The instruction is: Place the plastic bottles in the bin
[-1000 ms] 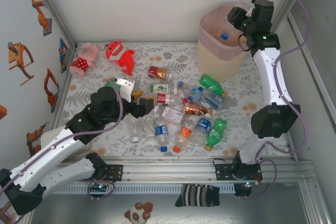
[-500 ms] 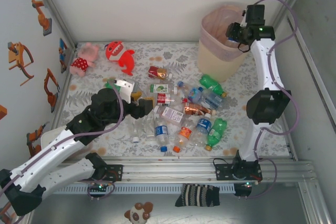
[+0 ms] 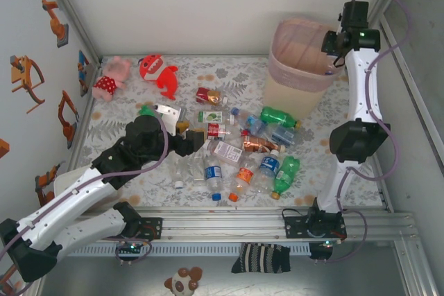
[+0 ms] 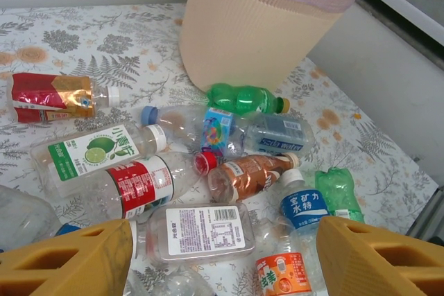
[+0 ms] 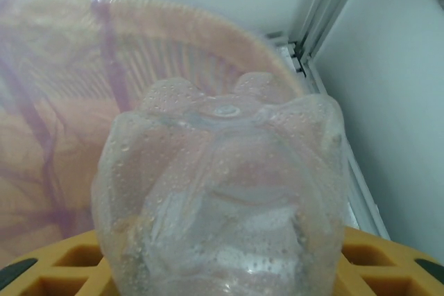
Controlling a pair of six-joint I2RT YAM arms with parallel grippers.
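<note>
On the table (image 4: 104,39), bottles (image 4: 146,185) lie beneath and ahead of the left gripper (image 4: 225,240), the bin (image 4: 243,39) beyond them. The right gripper (image 3: 329,41) has 1 bottle (image 5: 222,192) between its fingers, the bin just ahead.

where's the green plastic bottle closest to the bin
In the top view the green plastic bottle lies on its side right of centre, at the foot of the tall pink and cream bin, just beyond a clear blue-labelled bottle.

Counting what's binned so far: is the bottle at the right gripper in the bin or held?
Held, not binned: the clear bottle sits between the right gripper's yellow fingers, the bin's pink wall behind it.
</note>
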